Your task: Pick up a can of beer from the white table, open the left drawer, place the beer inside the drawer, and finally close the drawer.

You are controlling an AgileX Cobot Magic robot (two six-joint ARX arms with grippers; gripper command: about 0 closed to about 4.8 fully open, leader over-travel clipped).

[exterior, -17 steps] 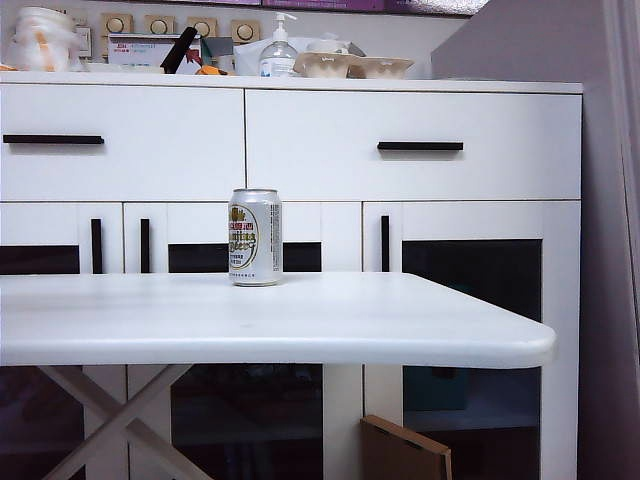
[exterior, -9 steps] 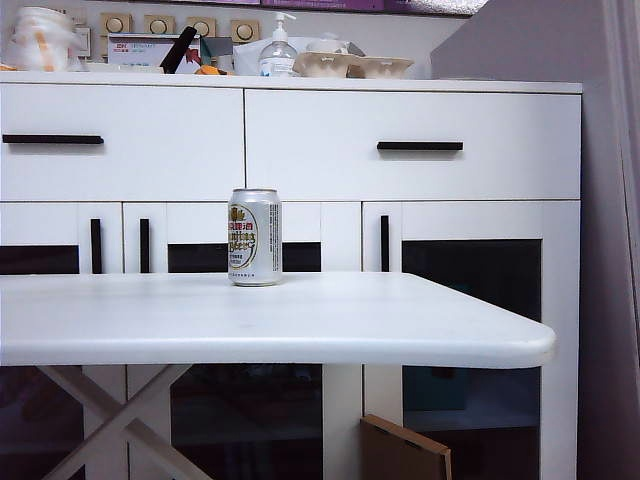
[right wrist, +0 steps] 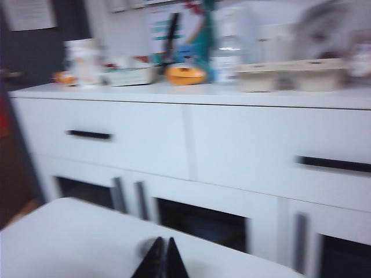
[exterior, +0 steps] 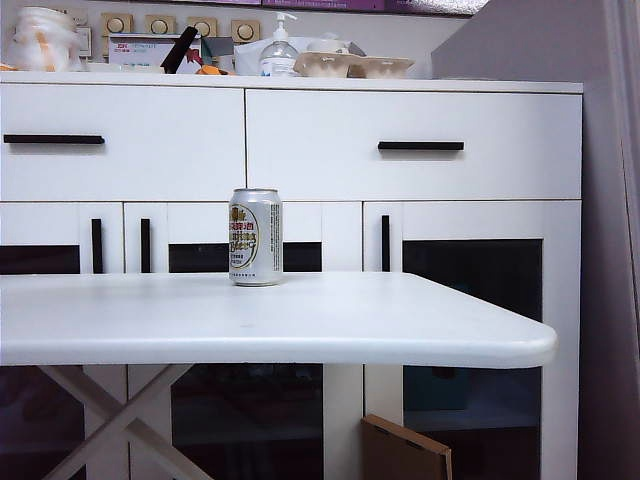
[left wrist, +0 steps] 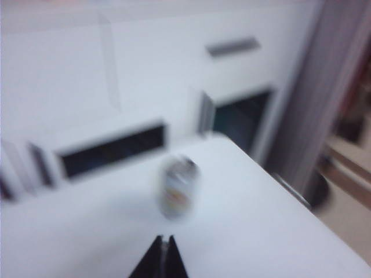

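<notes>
Nothing of the task looks done. The large plain white desk [exterior: 300, 320] with its thick rounded top stands in front of the cabinet. The wide white flat-fronted left drawer [exterior: 120, 140] with a thin black bar handle is fully shut. The small silver aluminium beer can [exterior: 255, 237] with a white-and-gold oval label stands upright on the desk, untouched. The left hand [left wrist: 164, 255] hovers above the desk near the can, clenched and empty; the right hand [right wrist: 162, 258], likewise clenched and empty, faces the cabinet. Picking, opening, placing and closing all remain.
</notes>
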